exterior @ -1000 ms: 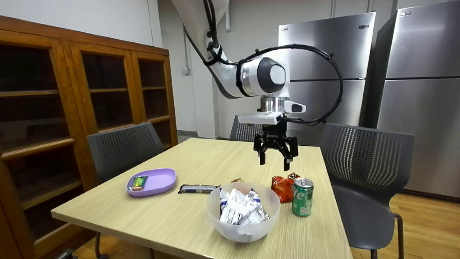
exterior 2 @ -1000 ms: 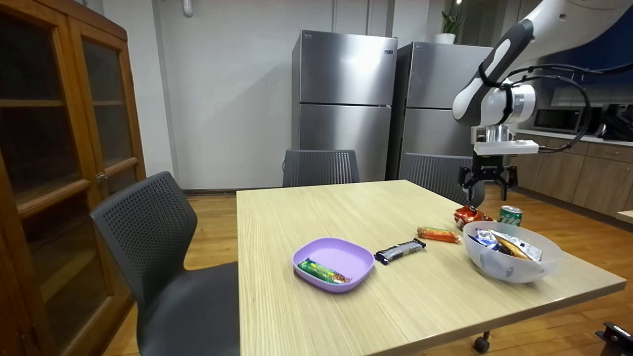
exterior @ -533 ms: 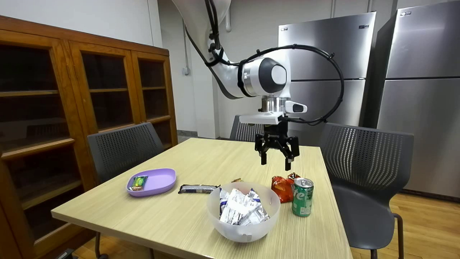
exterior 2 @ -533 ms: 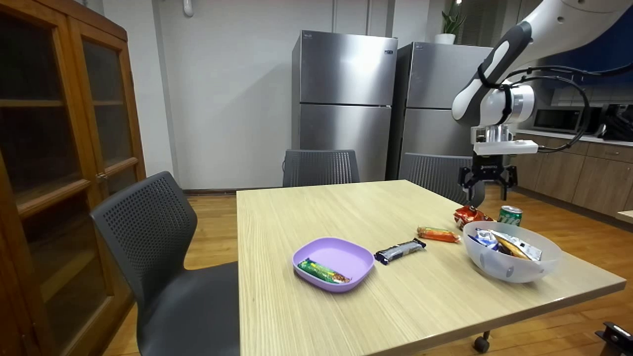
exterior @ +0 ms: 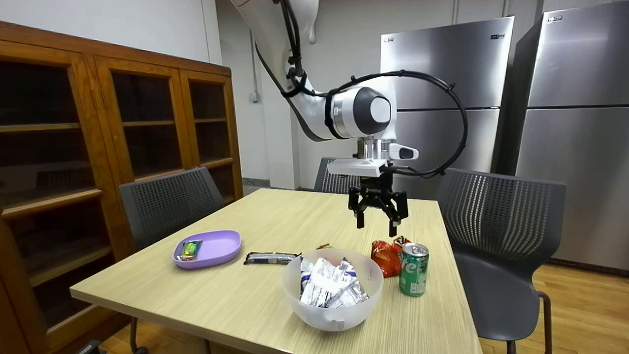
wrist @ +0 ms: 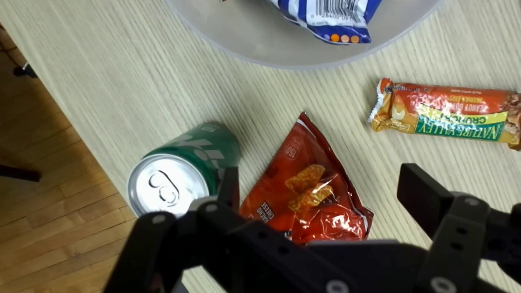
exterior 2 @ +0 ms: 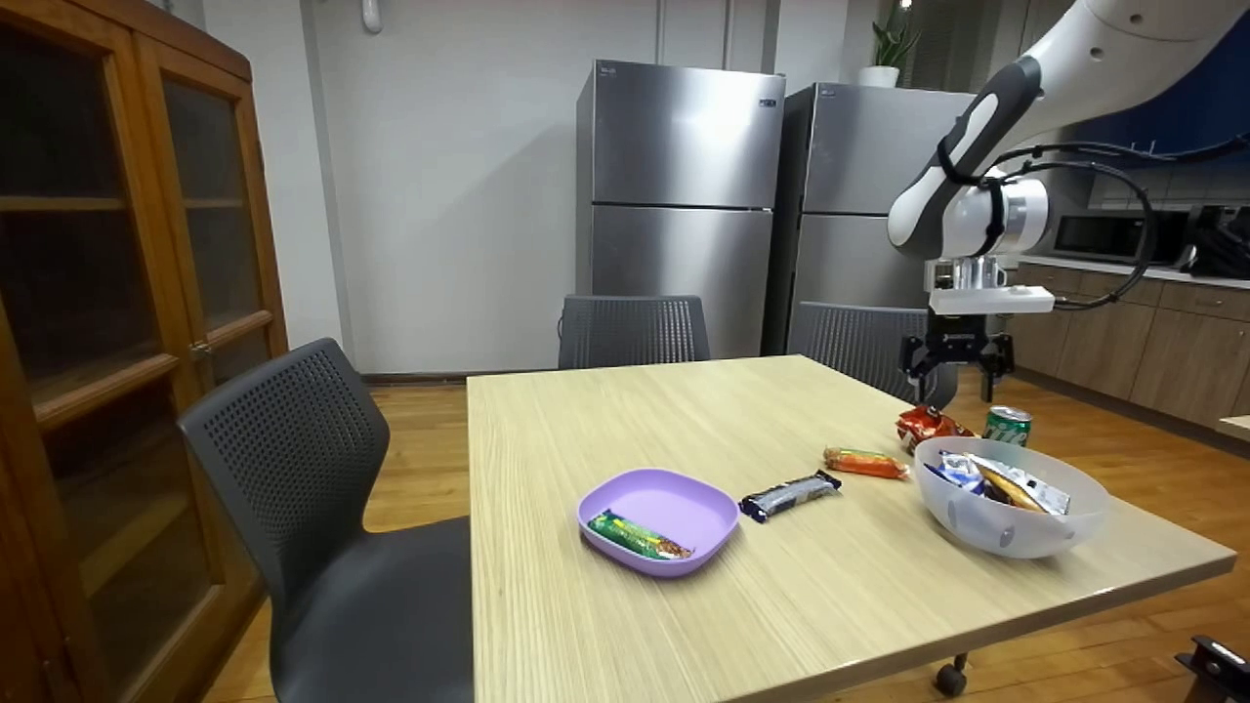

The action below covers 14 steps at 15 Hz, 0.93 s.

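Observation:
My gripper (wrist: 321, 189) is open, its fingers wide apart with nothing between them. It hangs above the table, over a crumpled red chip bag (wrist: 305, 191) whose lower end is hidden behind the gripper body in the wrist view. Beside the bag stands a green soda can (wrist: 203, 150), partly covered by a finger in that view. In both exterior views a gap separates the gripper (exterior: 376, 225) from the bag (exterior: 385, 258) below. An orange granola bar (wrist: 447, 114) lies farther off. A frosted bowl (exterior 2: 1016, 537) with several wrapped snacks stands near the can.
A purple plate (exterior 2: 684, 503) with a green-wrapped bar (exterior 2: 635, 535) on it sits across the table, and a dark silver bar (exterior 2: 789, 496) lies beside it. Chairs (exterior: 501, 236) surround the table. The can and bag are close to one table edge.
Over the last half second the arm and gripper have sunk a little toward the table, shifting slightly sideways. The jaws stay wide. Bag, can, bowl, bars and plate are unmoved.

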{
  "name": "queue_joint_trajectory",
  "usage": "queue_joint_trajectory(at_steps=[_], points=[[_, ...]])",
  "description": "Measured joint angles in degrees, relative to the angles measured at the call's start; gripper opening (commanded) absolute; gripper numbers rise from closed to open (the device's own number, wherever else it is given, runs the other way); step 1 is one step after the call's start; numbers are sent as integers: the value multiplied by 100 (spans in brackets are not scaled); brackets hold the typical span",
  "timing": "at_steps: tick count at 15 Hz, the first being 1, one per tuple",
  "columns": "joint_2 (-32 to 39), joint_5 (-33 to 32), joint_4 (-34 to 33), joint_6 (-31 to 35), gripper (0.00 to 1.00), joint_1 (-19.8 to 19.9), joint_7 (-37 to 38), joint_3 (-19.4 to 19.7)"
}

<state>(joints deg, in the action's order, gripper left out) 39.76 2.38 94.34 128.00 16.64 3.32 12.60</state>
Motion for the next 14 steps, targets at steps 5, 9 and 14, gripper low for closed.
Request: queue_joint_trajectory(at_steps=[5, 9, 14], points=[[224, 141, -110, 464, 100, 26, -1, -24], [323, 145, -115, 793, 100, 65, -1, -24], [574, 145, -199, 1158, 100, 66, 0, -24]])
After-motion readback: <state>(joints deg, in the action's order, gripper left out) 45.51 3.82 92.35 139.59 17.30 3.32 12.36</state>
